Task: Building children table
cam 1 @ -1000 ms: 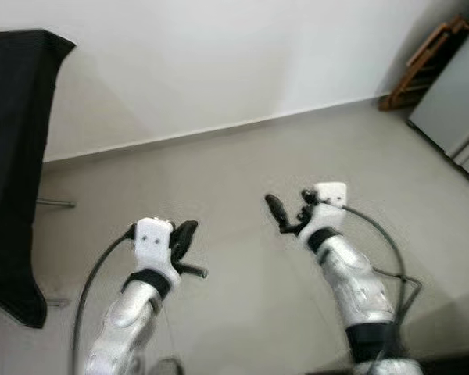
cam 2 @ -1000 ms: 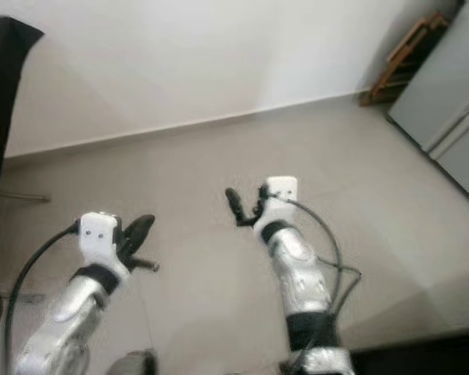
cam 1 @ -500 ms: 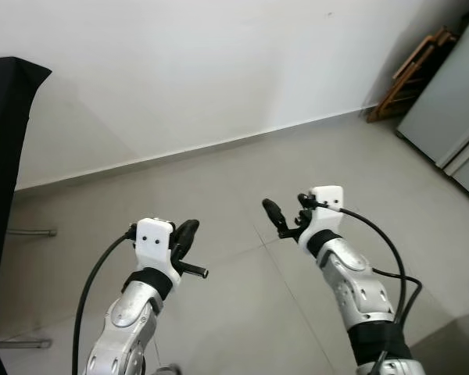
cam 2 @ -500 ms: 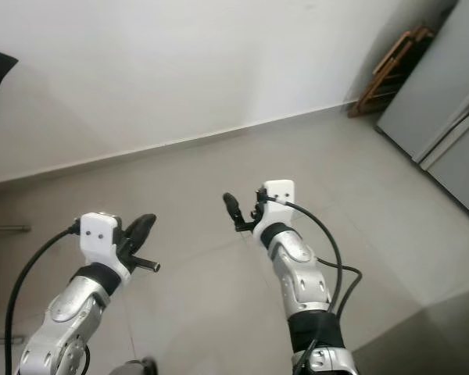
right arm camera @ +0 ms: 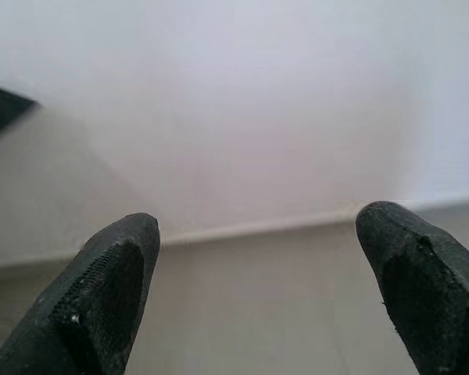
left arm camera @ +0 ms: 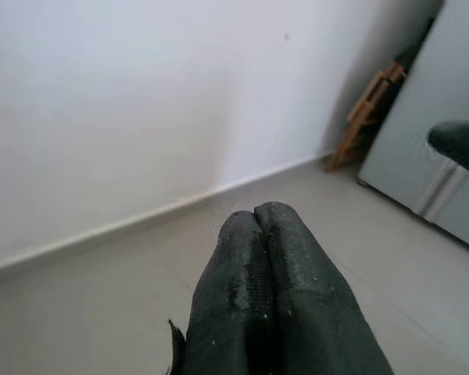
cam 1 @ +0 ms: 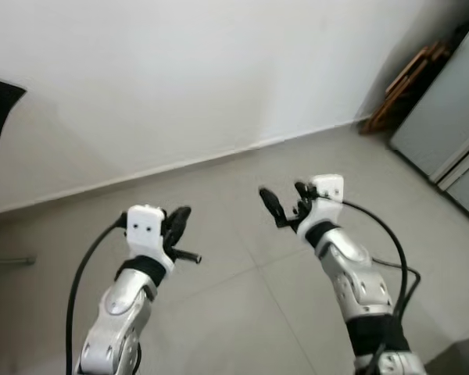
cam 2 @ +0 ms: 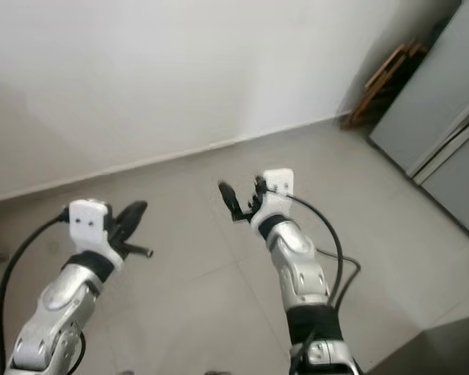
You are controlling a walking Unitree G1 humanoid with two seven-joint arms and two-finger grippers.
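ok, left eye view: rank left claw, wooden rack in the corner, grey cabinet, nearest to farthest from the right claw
1. left claw: across the floor on the robot's left, shut, nearest to the open right claw.
2. grey cabinet: along the right side, well beyond it.
3. wooden rack: leaning in the far right corner behind the cabinet, farthest.

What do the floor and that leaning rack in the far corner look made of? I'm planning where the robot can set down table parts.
Floor: seemingly matte grey tile, judging by thin grout lines and soft sheen. Leaning rack: probably wood, with warm brown slats; too far off to tell the finish.
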